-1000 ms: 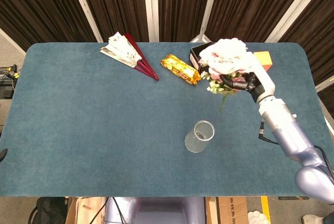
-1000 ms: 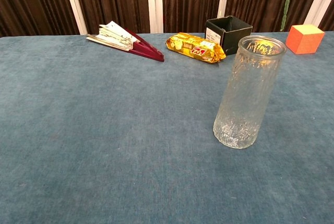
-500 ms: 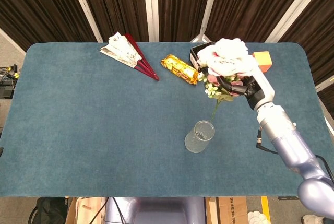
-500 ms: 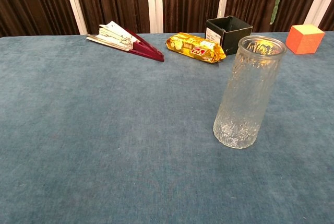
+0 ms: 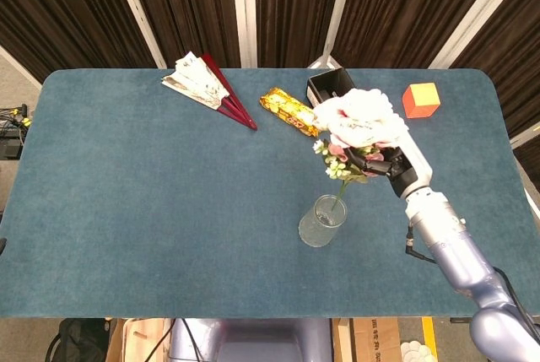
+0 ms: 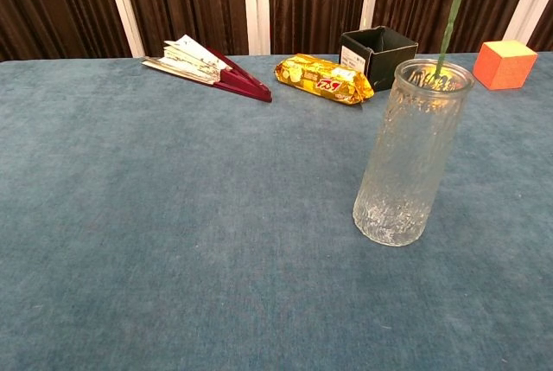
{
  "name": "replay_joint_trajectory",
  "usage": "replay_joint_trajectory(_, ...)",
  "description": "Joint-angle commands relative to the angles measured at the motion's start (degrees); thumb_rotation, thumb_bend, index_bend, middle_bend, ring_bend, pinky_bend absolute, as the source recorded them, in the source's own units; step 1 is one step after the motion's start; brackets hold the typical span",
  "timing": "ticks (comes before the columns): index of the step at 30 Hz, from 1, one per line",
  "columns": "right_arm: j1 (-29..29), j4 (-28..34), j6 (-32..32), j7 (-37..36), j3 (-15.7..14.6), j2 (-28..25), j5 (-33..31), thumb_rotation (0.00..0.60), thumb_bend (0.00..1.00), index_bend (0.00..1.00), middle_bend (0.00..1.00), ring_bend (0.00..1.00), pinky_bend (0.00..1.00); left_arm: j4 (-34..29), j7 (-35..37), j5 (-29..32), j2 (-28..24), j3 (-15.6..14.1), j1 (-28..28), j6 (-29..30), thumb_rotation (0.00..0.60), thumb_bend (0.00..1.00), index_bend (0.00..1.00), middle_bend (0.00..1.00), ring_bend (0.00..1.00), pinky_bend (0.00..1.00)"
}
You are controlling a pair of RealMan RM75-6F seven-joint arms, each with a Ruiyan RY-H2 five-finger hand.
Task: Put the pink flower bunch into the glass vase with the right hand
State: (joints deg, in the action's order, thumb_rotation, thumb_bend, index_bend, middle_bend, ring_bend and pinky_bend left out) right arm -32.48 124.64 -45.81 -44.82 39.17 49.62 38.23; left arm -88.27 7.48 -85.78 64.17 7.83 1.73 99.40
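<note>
My right hand (image 5: 390, 162) grips the pink flower bunch (image 5: 358, 121), held in the air just right of and above the glass vase (image 5: 321, 220). The green stem (image 5: 339, 196) slants down to the vase's mouth. In the chest view the stem (image 6: 452, 15) comes down from the top edge and its tip is at the rim of the vase (image 6: 409, 154), which stands upright on the blue cloth. The hand itself is out of the chest view. Of my left hand only a dark tip shows, at the head view's left edge.
Along the far edge lie a folded fan (image 5: 208, 89), a gold snack packet (image 5: 289, 110), a black open box (image 5: 329, 85) and an orange cube (image 5: 421, 99). The blue tablecloth (image 5: 152, 202) covers the whole table.
My right hand has carried the flower bunch toward me and left, from over the black box to just above the vase. The stem tip now reaches the vase's rim.
</note>
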Motion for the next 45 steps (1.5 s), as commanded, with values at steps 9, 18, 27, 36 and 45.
replay_joint_trajectory(9,3.01,-4.52,0.99,-2.62,-4.86,6.19,9.96,0.600,0.43,0.56,0.48,0.50,0.17,-0.17,-0.39,0.29,0.06,0.12,-0.06,-0.24,0.600,0.25,0.04,0.00,0.00,0.02)
replay_joint_trajectory(18,7.03,-8.94,1.12,-9.16,-8.13,10.94,23.02,0.600,0.43,0.56,0.48,0.48,0.17,-0.50,-1.79,-0.10,0.37,-0.13,-0.24,-0.48,0.600,0.25,0.04,0.00,0.00,0.02)
replay_joint_trajectory(27,8.05,-12.95,2.25,-15.04,-11.92,13.75,31.52,0.600,0.43,0.56,0.48,0.45,0.16,-0.83,-3.05,-0.29,0.63,-0.33,-0.48,-0.88,0.600,0.25,0.04,0.00,0.00,0.02)
replay_joint_trajectory(36,7.25,-14.75,4.72,-21.76,-15.02,12.52,40.78,0.600,0.20,0.39,0.25,0.25,0.06,-0.98,-3.48,-0.43,0.69,-0.46,-0.56,-1.04,0.600,0.25,0.04,0.00,0.00,0.02)
replay_joint_trajectory(45,6.27,-16.51,2.73,-29.56,-17.59,10.39,46.80,0.600,0.19,0.36,0.20,0.19,0.04,-1.13,-3.51,-0.63,0.64,-0.68,-0.72,-1.45,0.600,0.25,0.04,0.00,0.00,0.02)
